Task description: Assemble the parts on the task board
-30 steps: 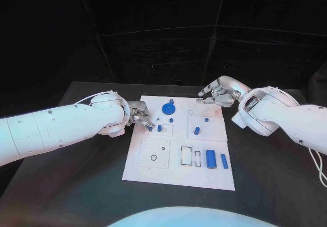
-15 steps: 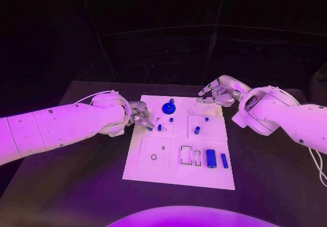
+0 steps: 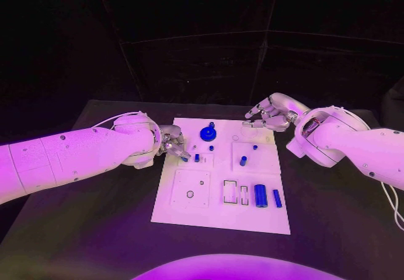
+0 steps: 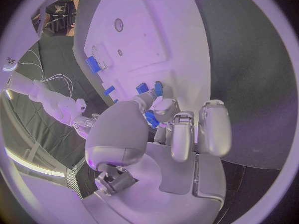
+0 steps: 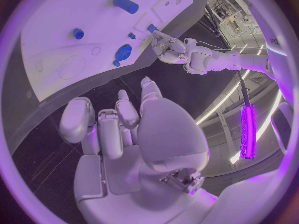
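Note:
The white task board point(image 3: 219, 219) lies mid-table. My left hand point(image 3: 173, 143) hovers at its left edge and pinches a small blue part point(image 4: 151, 118) between thumb and fingers, just above the board next to a short blue peg point(image 3: 197, 157). My right hand point(image 3: 270, 116) hangs over the board's far right corner with its fingers curled in and nothing in them. On the board stand a round blue disc point(image 3: 208, 134) and small pegs point(image 3: 243, 161). A blue cylinder point(image 3: 260, 195) and a thin blue bar point(image 3: 277, 198) lie near the front right.
Two empty rectangular slots point(image 3: 230, 191) sit left of the cylinder, and a square outline with a small hole point(image 3: 190, 193) is at the board's left. Black table point(image 3: 93, 233) surrounds the board on all sides.

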